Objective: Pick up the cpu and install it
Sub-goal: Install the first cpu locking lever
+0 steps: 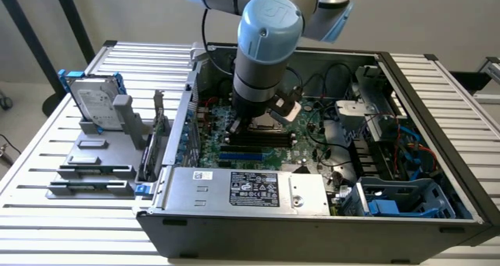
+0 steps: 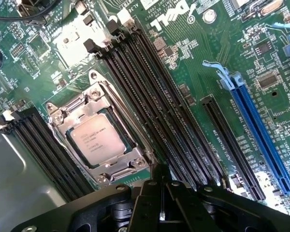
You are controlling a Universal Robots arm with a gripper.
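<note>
- Hand (image 2: 160, 193): its black fingers are closed together, pad against pad, with nothing between them. In the wrist view the tips hang over the black memory slots (image 2: 154, 101), just beside the socket frame.
- Cpu (image 2: 97, 138): a small square chip with a dull silver-grey printed lid, lying flat inside the open metal socket frame (image 2: 104, 128) on the green motherboard (image 2: 193, 63). It is apart from the fingers.
- Arm (image 1: 262, 55): in the exterior view it reaches straight down into the open computer case (image 1: 312, 219), its wrist over the middle of the board.
- Board layout, wrist view: long black memory slots run on both sides of the socket; a blue expansion slot (image 2: 258, 130) lies well apart from the socket.
- Power supply (image 1: 246, 190): labelled silver box in the case at 6 o'clock from the arm's wrist in the exterior view.
- Blue plastic bracket (image 1: 387, 206): at the case corner, about 4 o'clock from the wrist.
- Hard drive (image 1: 95, 105): silver, upright in blue brackets on a grey fixture (image 1: 98, 160), outside the case at 9 o'clock from the arm.
- Tabletop (image 1: 47, 219): slatted metal, carrying case and fixture.
</note>
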